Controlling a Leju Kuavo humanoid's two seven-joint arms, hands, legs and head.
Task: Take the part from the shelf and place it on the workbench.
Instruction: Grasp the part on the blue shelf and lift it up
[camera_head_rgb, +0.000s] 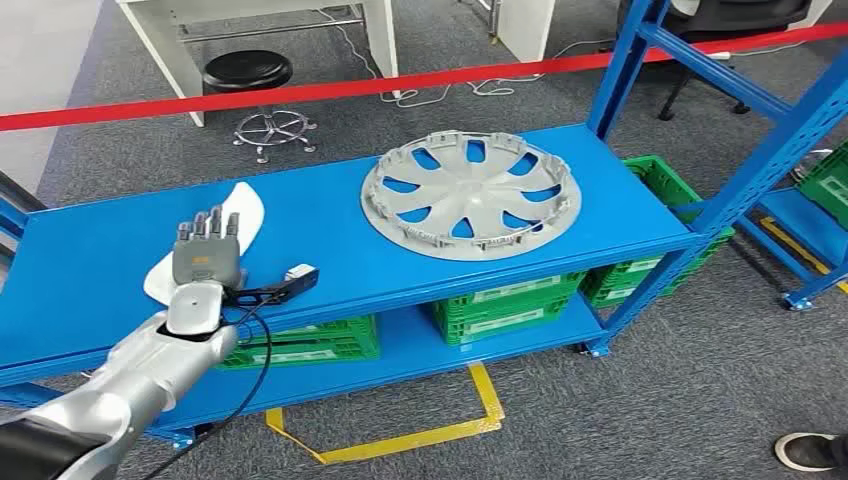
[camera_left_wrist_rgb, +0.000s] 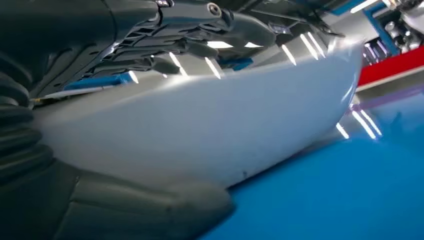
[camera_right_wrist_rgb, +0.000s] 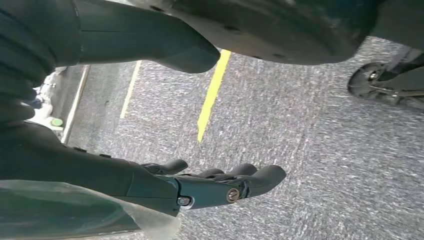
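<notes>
Blue shelf (camera_head_rgb: 330, 215) carries two parts: one white curved part (camera_head_rgb: 243, 208) near its left end, one grey wheel cover (camera_head_rgb: 470, 195) well apart at right. Left hand (camera_head_rgb: 205, 255) lies over the white part, thumb (camera_left_wrist_rgb: 150, 202) under its edge; grasp not certain. Right hand (camera_right_wrist_rgb: 220, 185) hangs over carpet, fingers loosely extended, holding nothing. Green crates (camera_head_rgb: 505, 305) below, at least three.

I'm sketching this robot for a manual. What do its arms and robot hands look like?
The left arm is glossy silver. The left robot hand has a grey back, darker fingers and a black cable looping from the wrist. The right robot hand is dark grey with small round fasteners.
</notes>
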